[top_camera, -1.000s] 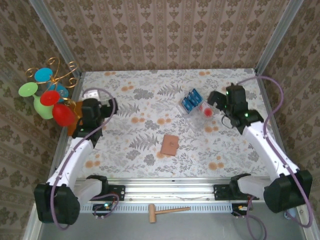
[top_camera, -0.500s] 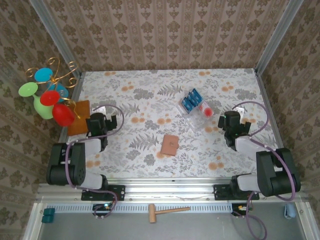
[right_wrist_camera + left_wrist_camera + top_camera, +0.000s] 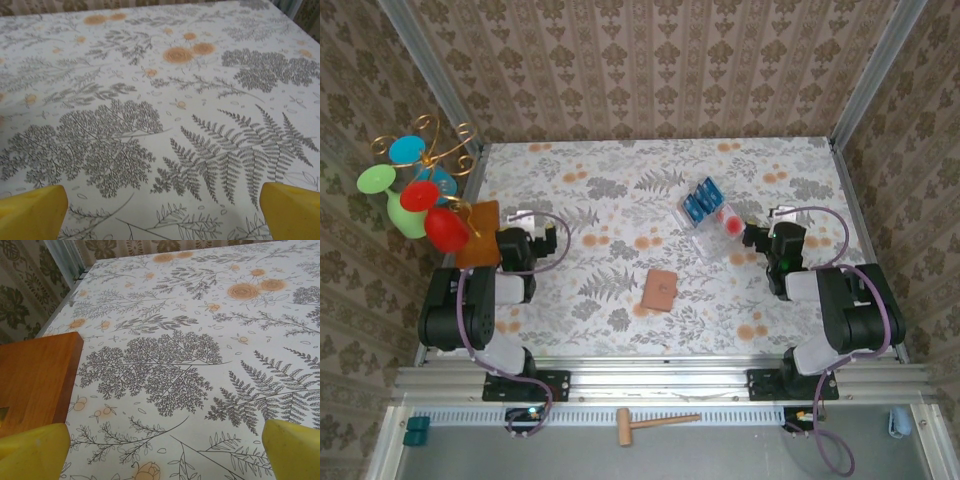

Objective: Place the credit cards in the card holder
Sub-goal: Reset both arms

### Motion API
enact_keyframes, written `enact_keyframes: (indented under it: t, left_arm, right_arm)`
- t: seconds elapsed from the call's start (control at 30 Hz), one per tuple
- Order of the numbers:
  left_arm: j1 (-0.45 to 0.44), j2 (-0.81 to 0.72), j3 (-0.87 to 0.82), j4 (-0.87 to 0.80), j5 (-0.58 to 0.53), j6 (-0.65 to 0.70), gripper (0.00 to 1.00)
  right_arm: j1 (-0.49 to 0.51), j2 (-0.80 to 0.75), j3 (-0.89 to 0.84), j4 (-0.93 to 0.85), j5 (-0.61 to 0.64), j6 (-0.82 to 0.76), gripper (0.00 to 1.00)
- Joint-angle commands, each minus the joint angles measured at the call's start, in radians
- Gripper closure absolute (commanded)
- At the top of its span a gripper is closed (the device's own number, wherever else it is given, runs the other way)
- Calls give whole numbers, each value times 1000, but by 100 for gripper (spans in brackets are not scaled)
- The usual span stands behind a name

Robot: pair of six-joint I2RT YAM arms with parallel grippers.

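**Both end effectors apart, holding nothing**

The left end effector (image 3: pixel 162 450) and right end effector (image 3: pixel 162 212) hang with fingers spread above the floral bench (image 3: pixel 610 185). Between them lies the flat reddish-brown leather card holder (image 3: pixel 660 290). At its 1 o'clock, thin blue credit cards (image 3: pixel 701 200) sit in a clear plastic tray (image 3: pixel 720 235).

Blue credit cards (image 3: pixel 701 201), seemingly on edge, right of centre; brown card holder (image 3: pixel 660 290) flat, nearer.
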Motion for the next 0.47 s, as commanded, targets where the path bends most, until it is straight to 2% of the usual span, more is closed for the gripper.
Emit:
enact_keyframes:
  t: [0.0, 0.27, 0.43]
  left_arm:
    - [9, 0, 5, 36, 27, 16, 0]
    - [9, -1, 5, 36, 26, 16, 0]
    - [8, -2, 5, 37, 26, 15, 0]
  right_arm:
    - [2, -6, -11, 84, -22, -19, 0]
    - [2, 3, 17, 38, -41, -23, 0]
    - [2, -8, -6, 71, -42, -26, 0]
